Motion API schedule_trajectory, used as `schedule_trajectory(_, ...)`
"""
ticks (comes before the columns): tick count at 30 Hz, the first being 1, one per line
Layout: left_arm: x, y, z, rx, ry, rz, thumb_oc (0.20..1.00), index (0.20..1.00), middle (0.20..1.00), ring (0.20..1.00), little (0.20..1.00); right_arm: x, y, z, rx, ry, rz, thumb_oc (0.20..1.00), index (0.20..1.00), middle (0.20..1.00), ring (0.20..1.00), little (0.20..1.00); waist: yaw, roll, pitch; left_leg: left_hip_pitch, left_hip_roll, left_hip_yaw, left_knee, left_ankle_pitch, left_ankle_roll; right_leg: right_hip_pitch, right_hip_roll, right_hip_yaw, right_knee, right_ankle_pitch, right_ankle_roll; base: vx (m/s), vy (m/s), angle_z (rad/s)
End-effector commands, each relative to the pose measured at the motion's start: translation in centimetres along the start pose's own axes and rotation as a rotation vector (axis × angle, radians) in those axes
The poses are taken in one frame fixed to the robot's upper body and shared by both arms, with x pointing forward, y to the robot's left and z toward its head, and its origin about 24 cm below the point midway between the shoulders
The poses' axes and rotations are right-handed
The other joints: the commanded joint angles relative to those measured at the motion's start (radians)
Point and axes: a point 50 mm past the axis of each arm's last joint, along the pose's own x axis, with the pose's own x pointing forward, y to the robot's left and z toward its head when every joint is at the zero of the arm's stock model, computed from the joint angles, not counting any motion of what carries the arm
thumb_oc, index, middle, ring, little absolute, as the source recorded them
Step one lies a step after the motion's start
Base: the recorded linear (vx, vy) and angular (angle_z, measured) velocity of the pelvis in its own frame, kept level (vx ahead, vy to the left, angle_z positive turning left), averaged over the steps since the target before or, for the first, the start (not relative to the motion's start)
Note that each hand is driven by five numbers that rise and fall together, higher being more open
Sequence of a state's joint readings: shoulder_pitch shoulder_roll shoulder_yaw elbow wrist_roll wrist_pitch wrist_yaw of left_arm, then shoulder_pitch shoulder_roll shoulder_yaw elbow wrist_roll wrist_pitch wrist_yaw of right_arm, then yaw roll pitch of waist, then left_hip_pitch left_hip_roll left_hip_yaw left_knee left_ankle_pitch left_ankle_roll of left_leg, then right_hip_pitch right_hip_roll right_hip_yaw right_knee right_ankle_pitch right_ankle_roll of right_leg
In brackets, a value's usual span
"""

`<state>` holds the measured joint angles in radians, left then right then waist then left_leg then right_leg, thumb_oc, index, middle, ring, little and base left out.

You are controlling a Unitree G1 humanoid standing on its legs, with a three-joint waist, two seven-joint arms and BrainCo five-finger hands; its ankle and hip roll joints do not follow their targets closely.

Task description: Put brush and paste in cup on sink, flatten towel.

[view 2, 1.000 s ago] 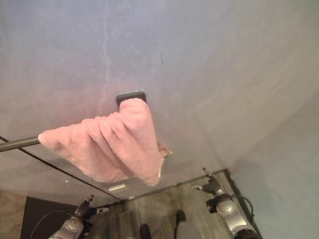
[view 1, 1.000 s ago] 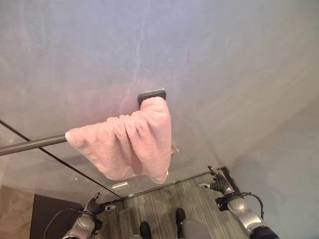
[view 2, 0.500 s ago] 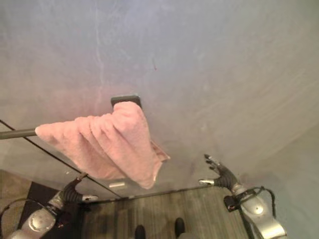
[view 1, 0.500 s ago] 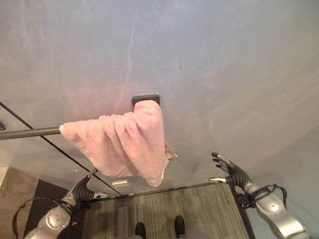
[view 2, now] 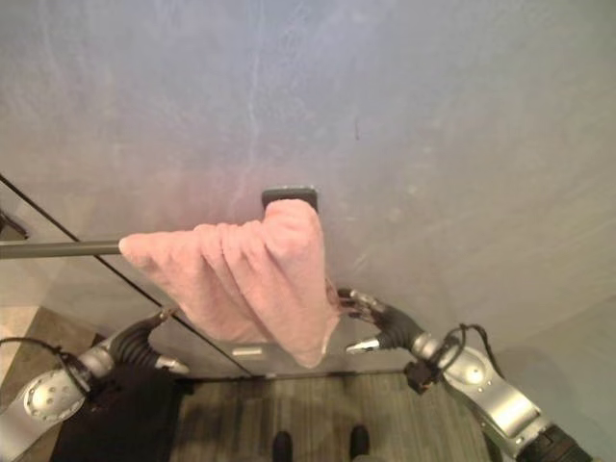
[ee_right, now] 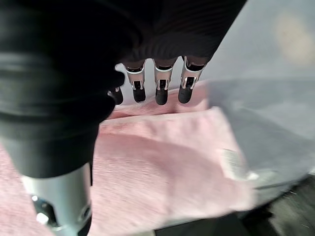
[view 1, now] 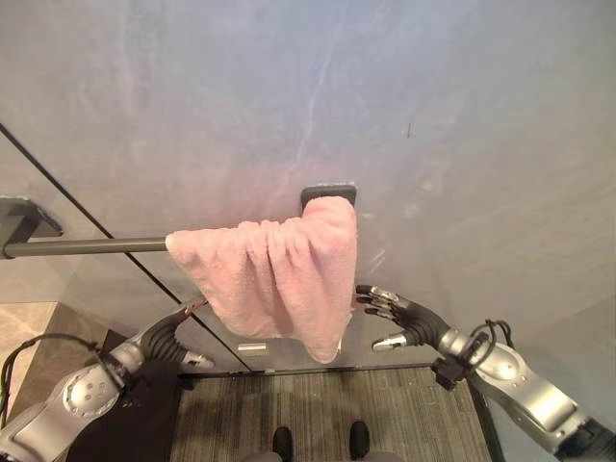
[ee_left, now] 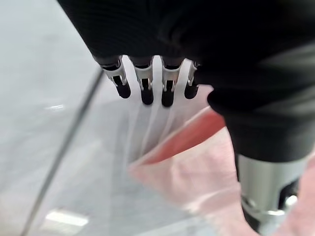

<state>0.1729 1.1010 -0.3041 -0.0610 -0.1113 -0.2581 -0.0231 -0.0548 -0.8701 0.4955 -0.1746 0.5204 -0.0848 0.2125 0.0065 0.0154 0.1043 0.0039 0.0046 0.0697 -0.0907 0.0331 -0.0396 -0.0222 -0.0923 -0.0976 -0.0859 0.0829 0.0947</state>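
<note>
Grey, faintly veined stone wall [view 1: 462, 106] is seen across the far side of the scene, and a dark metal rail [view 1: 87, 247] is carried across it from the left to a dark square bracket [view 1: 328, 193]. A pink terry towel [view 1: 274, 279] is draped over the right end of the rail, bunched in folds against the bracket, with its lower corner hanging to the right.

The left robot hand [view 1: 171, 332] is raised near the towel's lower left edge, fingers spread and straight, nothing held. The right robot hand [view 1: 397, 318] is held just beside the towel's right edge, fingers extended and thumb apart, likewise empty.

The step in hand is judged to be the flattening. It would best be done by pinching an edge in each robot hand and drawing the left side leftward along the rail until the folds are opened, without the cloth being dragged off.

A white sewn label [ee_right: 230, 162] near the towel's corner is shown in the right wrist view, which is not made out in the head views. The bracket and rail are given by the head views alone.
</note>
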Motion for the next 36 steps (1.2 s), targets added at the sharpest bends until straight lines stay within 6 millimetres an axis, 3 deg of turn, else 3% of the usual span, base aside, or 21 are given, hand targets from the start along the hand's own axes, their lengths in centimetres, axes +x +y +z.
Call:
schedule_trajectory(1, 0.9, 1.3, 1.0, 0.010, -0.069, 0.083, 1.000, 1.000, 1.000, 1.000, 1.000, 1.8, 0.9, 2.4, -0.076, -0.110, 0.011, 1.000, 1.000, 1.000, 1.000, 1.000, -0.008, -0.050, -0.023, -0.028, -0.017, 0.074, 0.027, 0.002, -0.013, -0.020, -0.108, 0.008, 0.082, 0.019, 0.120, 0.00, 0.035, -0.02)
schedule_trajectory(7, 2.6, 0.7, 1.8, -0.013, -0.113, 0.099, 1.000, 1.000, 1.000, 1.000, 1.000, 3.7, 1.5, 2.9, -0.082, -0.140, 0.006, 1.000, 1.000, 1.000, 1.000, 1.000, -0.012, -0.055, -0.030, -0.019, -0.014, 0.096, 0.020, 0.001, -0.012, -0.025, -0.106, 0.029, 0.075, 0.027, 0.120, 0.01, 0.012, -0.13)
schedule_trajectory(9, 3.6, 0.2, 3.0, -0.032, -0.169, 0.111, 1.000, 1.000, 1.000, 1.000, 1.000, 4.7, 1.8, 3.2, -0.082, -0.161, -0.003, 1.000, 1.000, 1.000, 1.000, 1.000, -0.019, -0.059, -0.037, -0.013, -0.010, 0.106, 0.017, -0.003, -0.012, -0.025, -0.103, 0.041, 0.066, 0.029, 0.119, 0.02, 0.009, -0.18)
schedule_trajectory(16, 4.9, -1.0, 3.5, -0.080, -0.181, 0.130, 1.000, 1.000, 1.000, 1.000, 1.000, 6.7, 2.7, 3.8, -0.086, -0.178, 0.011, 1.000, 1.000, 1.000, 1.000, 1.000, -0.014, -0.074, -0.048, -0.006, -0.001, 0.115, 0.016, -0.006, -0.013, -0.022, -0.095, 0.054, 0.052, 0.034, 0.116, 0.02, -0.014, -0.09)
schedule_trajectory(17, 5.0, -1.2, 3.4, -0.092, -0.179, 0.134, 1.000, 1.000, 1.000, 1.000, 1.000, 7.2, 2.9, 3.9, -0.083, -0.181, 0.016, 0.915, 0.915, 0.915, 0.915, 0.915, -0.010, -0.076, -0.049, -0.005, 0.001, 0.115, 0.016, -0.006, -0.013, -0.020, -0.093, 0.054, 0.050, 0.034, 0.116, 0.02, -0.013, -0.05)
schedule_trajectory(18, 5.1, -1.4, 3.4, -0.103, -0.176, 0.137, 1.000, 1.000, 1.000, 1.000, 1.000, 7.5, 3.1, 3.8, -0.080, -0.180, 0.017, 0.686, 0.686, 0.686, 0.686, 0.686, -0.008, -0.078, -0.050, -0.003, 0.001, 0.115, 0.016, -0.007, -0.013, -0.018, -0.092, 0.056, 0.047, 0.035, 0.115, 0.02, -0.015, -0.05)
schedule_trajectory(19, 5.2, -1.5, 3.4, -0.112, -0.172, 0.141, 1.000, 1.000, 1.000, 1.000, 1.000, 7.8, 3.2, 3.7, -0.072, -0.176, 0.015, 0.598, 0.598, 0.598, 0.598, 0.598, -0.004, -0.080, -0.051, -0.003, 0.003, 0.114, 0.016, -0.007, -0.013, -0.016, -0.090, 0.056, 0.044, 0.036, 0.114, 0.02, -0.017, -0.09)
schedule_trajectory(20, 5.2, -1.8, 3.2, -0.124, -0.164, 0.144, 1.000, 1.000, 1.000, 1.000, 1.000, 8.3, 3.5, 3.5, -0.064, -0.167, 0.015, 0.200, 0.200, 0.200, 0.200, 0.200, -0.001, -0.082, -0.053, -0.001, 0.004, 0.113, 0.017, -0.009, -0.013, -0.014, -0.089, 0.057, 0.042, 0.036, 0.113, 0.02, -0.019, -0.09)
schedule_trajectory(28, 4.9, -2.5, 2.6, -0.168, -0.130, 0.163, 1.000, 1.000, 1.000, 1.000, 1.000, 10.4, 4.7, 2.8, -0.092, -0.132, 0.012, 0.200, 0.200, 0.200, 0.200, 0.200, 0.033, -0.091, -0.058, 0.000, 0.007, 0.105, 0.019, -0.012, -0.012, -0.005, -0.087, 0.053, 0.021, 0.043, 0.112, 0.00, -0.003, -0.01)
schedule_trajectory(29, 4.9, -2.6, 2.5, -0.170, -0.126, 0.165, 0.944, 0.944, 0.944, 0.944, 0.944, 10.5, 4.7, 2.8, -0.090, -0.134, 0.008, 0.200, 0.200, 0.200, 0.200, 0.200, 0.036, -0.092, -0.059, -0.001, 0.007, 0.103, 0.020, -0.012, -0.012, -0.004, -0.088, 0.052, 0.019, 0.043, 0.112, 0.00, 0.000, 0.00)
schedule_trajectory(30, 4.7, -2.6, 2.3, -0.173, -0.114, 0.169, 0.395, 0.395, 0.395, 0.395, 0.395, 10.5, 4.8, 2.9, -0.086, -0.141, 0.007, 0.200, 0.200, 0.200, 0.200, 0.200, 0.037, -0.093, -0.058, -0.001, 0.006, 0.101, 0.020, -0.013, -0.011, -0.003, -0.088, 0.052, 0.018, 0.044, 0.113, 0.00, 0.000, 0.00)
schedule_trajectory(31, 4.5, -2.5, 2.0, -0.177, -0.103, 0.182, 0.200, 0.200, 0.200, 0.200, 0.200, 10.2, 4.7, 3.2, -0.079, -0.157, 0.000, 0.200, 0.200, 0.200, 0.200, 0.200, 0.041, -0.093, -0.055, -0.006, 0.003, 0.098, 0.022, -0.013, -0.010, -0.004, -0.088, 0.050, 0.018, 0.047, 0.115, 0.00, 0.000, 0.00)
schedule_trajectory(36, 3.3, -1.7, 1.8, -0.186, -0.097, 0.235, 0.200, 0.200, 0.200, 0.200, 0.200, 8.4, 4.2, 4.3, -0.048, -0.231, -0.010, 0.200, 0.200, 0.200, 0.200, 0.200, 0.042, -0.098, -0.055, -0.014, 0.005, 0.089, 0.018, -0.007, -0.012, -0.009, -0.090, 0.042, 0.024, 0.046, 0.116, -0.01, -0.004, 0.03)
